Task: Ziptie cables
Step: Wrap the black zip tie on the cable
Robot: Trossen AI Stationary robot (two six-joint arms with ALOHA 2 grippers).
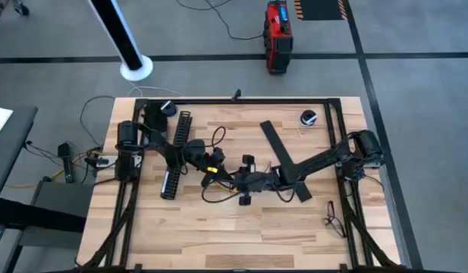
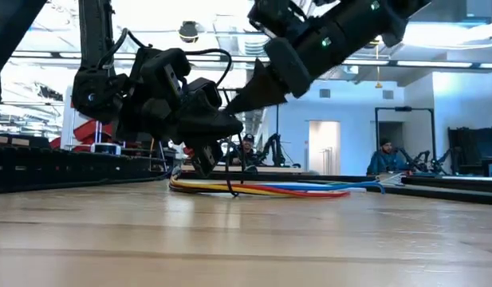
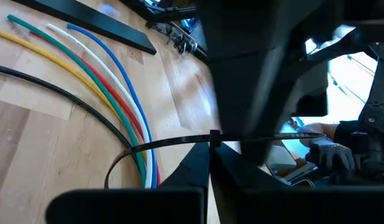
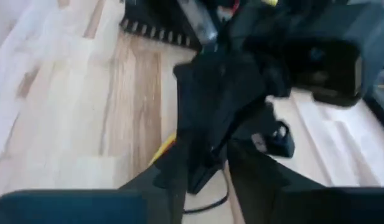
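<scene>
The cables [image 3: 126, 106], thin yellow, green, red, white and blue wires with a black one beside them, lie flat on the wooden table [image 1: 218, 235] at its middle [image 2: 261, 189]. A thin black zip tie [image 3: 173, 143] loops around them. My left gripper [image 3: 208, 168] hangs just above the bundle [image 1: 211, 168], shut on the zip tie. My right gripper [image 4: 207, 155] has come in from the table's right, close beside the left one [image 1: 240, 184], and is shut on something dark between its fingers, apparently the zip tie's tail. My left gripper pinches the zip tie at its head [image 3: 213, 137] between its two fingertips, slanting down from the table's left. The strap's loop [image 3: 117, 165] curves down from there around the wires, which stay on the table. My right gripper meets the zip tie's tail [image 3: 291, 134], which runs from the head across its fingers. The gripper slants in from the table's right. The place of contact is blurred in its own wrist view, so the hold cannot be told more exactly.
A long black comb-slotted channel [image 1: 177, 152] lies left of the grippers, and a flat black strip [image 1: 283, 159] lies under the right arm. A small round dark object [image 1: 308, 117] sits at the far right. People sit in the room behind [image 2: 381, 155].
</scene>
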